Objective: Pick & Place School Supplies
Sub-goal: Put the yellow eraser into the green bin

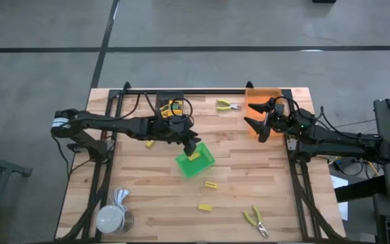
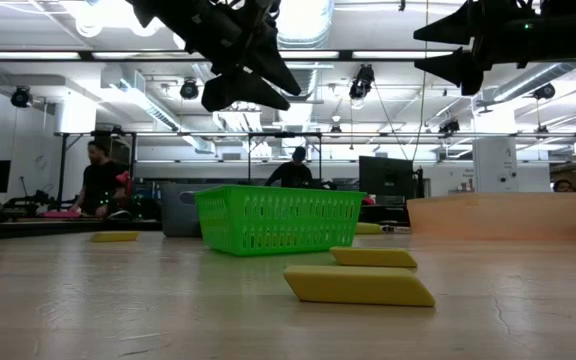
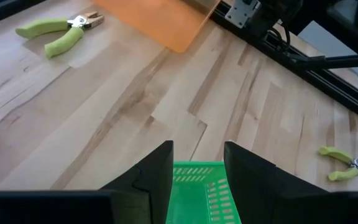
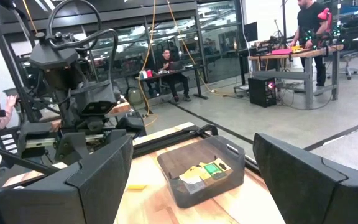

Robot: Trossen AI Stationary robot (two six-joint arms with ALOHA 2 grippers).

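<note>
High view | my left pincer (image 1: pixel 191 145) spread, empty over green basket (image 1: pixel 196 163) | right pincer (image 1: pixel 261 124) spread by orange bin (image 1: pixel 263 97) | yellow block (image 1: pixel 204 207) on table (image 1: pixel 154 203): light, stiff; I'd pinch its long sides.

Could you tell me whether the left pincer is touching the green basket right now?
Apart. The low view shows the left pincer hanging above the green basket, with open background between its tips and the basket's rim.
</note>
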